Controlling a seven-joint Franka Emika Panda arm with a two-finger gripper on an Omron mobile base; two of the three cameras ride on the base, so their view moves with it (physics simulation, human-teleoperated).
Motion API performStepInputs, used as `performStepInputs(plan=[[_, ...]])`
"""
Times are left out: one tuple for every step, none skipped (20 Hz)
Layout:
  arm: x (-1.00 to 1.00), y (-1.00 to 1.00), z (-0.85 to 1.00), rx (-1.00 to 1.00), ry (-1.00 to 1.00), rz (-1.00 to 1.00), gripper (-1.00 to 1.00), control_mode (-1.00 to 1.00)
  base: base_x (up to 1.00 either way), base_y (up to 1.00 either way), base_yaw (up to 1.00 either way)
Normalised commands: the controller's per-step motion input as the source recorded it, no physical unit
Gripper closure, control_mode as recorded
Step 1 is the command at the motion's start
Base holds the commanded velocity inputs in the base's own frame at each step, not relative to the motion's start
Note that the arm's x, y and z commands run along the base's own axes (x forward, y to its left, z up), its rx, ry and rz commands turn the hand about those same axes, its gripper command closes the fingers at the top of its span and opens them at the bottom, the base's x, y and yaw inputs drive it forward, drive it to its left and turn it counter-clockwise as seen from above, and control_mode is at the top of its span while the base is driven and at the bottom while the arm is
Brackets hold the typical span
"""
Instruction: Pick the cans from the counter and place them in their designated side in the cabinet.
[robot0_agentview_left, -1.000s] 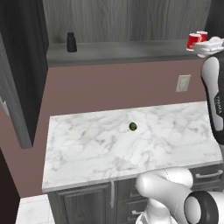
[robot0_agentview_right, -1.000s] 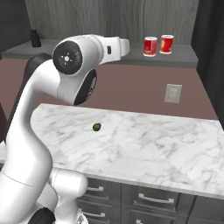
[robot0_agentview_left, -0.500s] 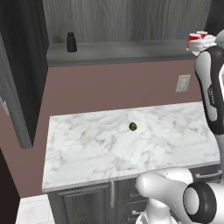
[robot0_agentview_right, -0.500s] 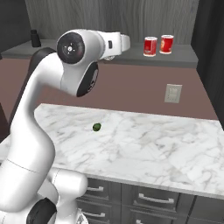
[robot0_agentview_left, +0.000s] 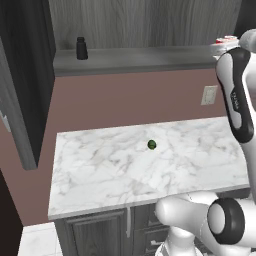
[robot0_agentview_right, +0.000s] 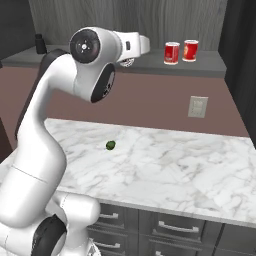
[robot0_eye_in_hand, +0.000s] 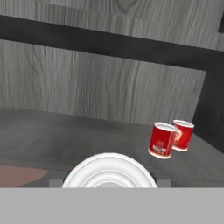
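Nearest, the counter (robot0_agentview_right: 165, 165) carries just a small green ball (robot0_agentview_right: 110, 145) toward the middle of the marble; it also shows in the left base view (robot0_agentview_left: 151, 145). On the wall behind the counter is a pale socket plate (robot0_agentview_right: 198, 106).

Higher and farther back, the cabinet's grey shelf (robot0_agentview_right: 150, 62) holds both cans on its right side. The dark red can (robot0_agentview_right: 171, 53) with white bands stands just beside the bright red can (robot0_agentview_right: 190, 50), both upright. From the hand view they appear as a close pair, banded one (robot0_eye_in_hand: 162, 140) in front of the plain one (robot0_eye_in_hand: 182, 135). Any label writing is too small to read.

At the shelf's far left stands a black bottle (robot0_agentview_left: 81, 48).

The gripper's fingers are closed on a white round dish-like object.
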Motion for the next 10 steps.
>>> performStepInputs(plan=[[0.26, 0.0, 0.0, 0.0, 0.03, 0.0, 1.0, -1.0, 0.0, 0.0, 0.0], [0.27, 0.0, 0.0, -0.01, 0.03, 0.0, 1.0, -1.0, 0.0, 0.0, 0.0], [0.26, 0.0, 0.0, -0.01, 0.03, 0.0, 1.0, -1.0, 0.0, 0.0, 0.0], [0.28, 0.0, 0.0, -0.01, 0.03, 0.0, 1.0, -1.0, 0.0, 0.0, 0.0], [0.28, 0.0, 0.0, -0.01, 0.03, 0.0, 1.0, -1.0, 0.0, 0.0, 0.0], [0.28, 0.0, 0.0, -0.01, 0.02, 0.0, 1.0, -1.0, 0.0, 0.0, 0.0], [0.28, 0.0, 0.0, 0.0, 0.03, 0.0, 1.0, -1.0, 0.0, 0.0, 0.0], [0.25, 0.0, 0.0, 0.0, 0.03, 0.0, 1.0, -1.0, 0.0, 0.0, 0.0], [0.25, 0.0, 0.0, 0.0, 0.03, 0.0, 1.0, -1.0, 0.0, 0.0, 0.0], [0.22, 0.0, 0.0, -0.01, 0.03, 0.0, 1.0, -1.0, 0.0, 0.0, 0.0]])
